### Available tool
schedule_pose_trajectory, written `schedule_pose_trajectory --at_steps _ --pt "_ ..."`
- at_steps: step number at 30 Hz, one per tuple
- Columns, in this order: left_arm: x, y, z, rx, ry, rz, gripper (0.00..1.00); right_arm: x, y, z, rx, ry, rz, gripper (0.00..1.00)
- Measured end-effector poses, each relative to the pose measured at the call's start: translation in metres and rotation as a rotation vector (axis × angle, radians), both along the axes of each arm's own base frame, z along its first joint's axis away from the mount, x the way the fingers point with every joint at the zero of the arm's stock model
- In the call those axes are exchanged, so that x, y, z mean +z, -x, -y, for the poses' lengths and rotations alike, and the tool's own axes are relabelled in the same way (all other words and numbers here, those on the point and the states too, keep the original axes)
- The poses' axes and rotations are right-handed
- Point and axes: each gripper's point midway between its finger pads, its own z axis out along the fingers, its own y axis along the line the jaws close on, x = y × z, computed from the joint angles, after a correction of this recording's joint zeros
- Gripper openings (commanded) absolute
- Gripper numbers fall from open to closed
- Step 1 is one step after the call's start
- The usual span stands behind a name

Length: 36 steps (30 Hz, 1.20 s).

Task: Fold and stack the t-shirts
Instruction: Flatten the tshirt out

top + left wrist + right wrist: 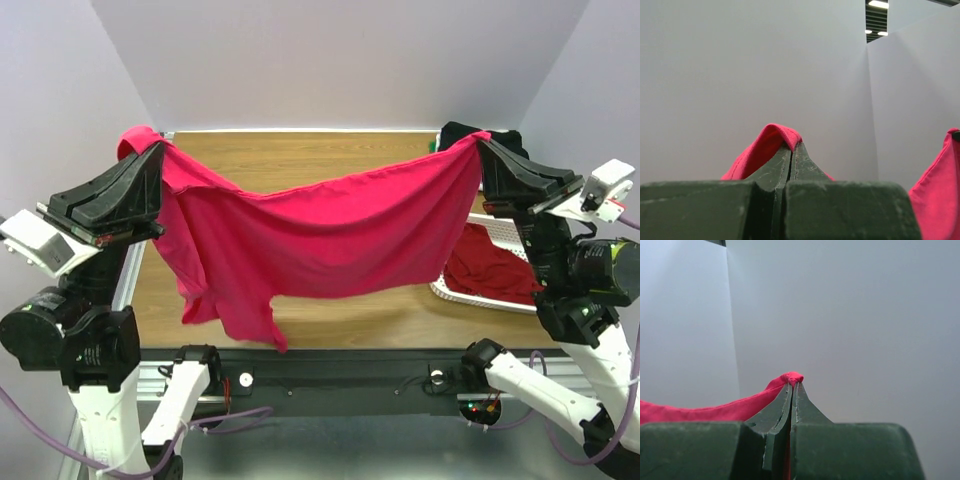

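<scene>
Pale grey walls close in a wooden table [350,160]. From above, the pink-red shirt [320,230] hangs in the air over it, stretched between the arms. The left gripper [150,160] pinches one top corner and the right gripper [485,145] pinches the other. The top edge sags between them, and the left side hangs bunched and lower. A darker red shirt [490,270] lies in the white basket [470,297] at the table's right.

From the left wrist, the left gripper [792,147] has its jaws pressed together on a fold of the pink-red shirt [765,145], with bare wall behind.

From the right wrist, the right gripper [792,385] is likewise clamped on a small nub of the pink-red shirt [715,412].

The step looks like spreading the shirt before laying it flat. It would go best with both hands level and drawn apart enough to take out the sag. The hem should touch the wood first, clear of the basket, so the bunched side falls open.
</scene>
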Motion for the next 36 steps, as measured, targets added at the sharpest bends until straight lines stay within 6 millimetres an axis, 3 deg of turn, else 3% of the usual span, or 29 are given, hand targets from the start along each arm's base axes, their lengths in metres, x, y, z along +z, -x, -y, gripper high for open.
schedule_pose_trajectory --at_steps 4,7,9,10,11,14,16,18,19,22,25,28,33,36 --pt "-0.002 -0.032 0.004 -0.016 -0.019 -0.031 0.0 -0.01 -0.027 -0.003 -0.058 -0.009 -0.063 0.01" --pt "-0.018 -0.097 0.006 -0.018 -0.02 -0.131 0.0 -0.029 -0.065 -0.012 -0.131 -0.007 -0.147 0.01" --pt "-0.043 -0.16 0.007 -0.02 -0.018 -0.248 0.0 -0.053 -0.099 -0.022 -0.195 0.009 -0.223 0.01" --pt "-0.061 -0.194 0.007 -0.02 -0.016 -0.315 0.0 -0.064 -0.114 -0.025 -0.224 0.018 -0.256 0.01" --pt "-0.074 -0.216 0.007 -0.02 -0.014 -0.361 0.0 -0.078 -0.13 -0.029 -0.253 0.033 -0.293 0.01" --pt "-0.157 -0.304 0.005 0.0 -0.003 -0.602 0.0 -0.133 -0.183 -0.035 -0.324 0.099 -0.416 0.01" --pt "-0.206 -0.34 0.002 0.019 0.0 -0.732 0.0 -0.156 -0.205 -0.029 -0.356 0.114 -0.472 0.01" --pt "-0.234 -0.358 0.001 0.035 -0.01 -0.81 0.0 -0.179 -0.231 -0.014 -0.399 0.117 -0.526 0.01" --pt "-0.239 -0.365 0.0 0.041 -0.018 -0.824 0.0 -0.186 -0.243 -0.01 -0.412 0.117 -0.546 0.0" --pt "-0.219 -0.368 0.0 0.049 -0.04 -0.782 0.0 -0.183 -0.264 -0.007 -0.417 0.108 -0.554 0.01" --pt "-0.178 -0.348 0.003 0.052 -0.056 -0.677 0.0 -0.166 -0.259 -0.012 -0.375 0.098 -0.522 0.01" --pt "-0.127 -0.307 0.008 0.05 -0.073 -0.544 0.0 -0.134 -0.234 -0.011 -0.329 0.072 -0.454 0.0" --pt "-0.045 -0.207 0.011 0.043 -0.083 -0.283 0.0 -0.06 -0.169 0.002 -0.255 0.002 -0.28 0.01" --pt "-0.024 -0.158 0.01 0.042 -0.087 -0.184 0.0 -0.024 -0.119 0.014 -0.21 -0.034 -0.171 0.01"
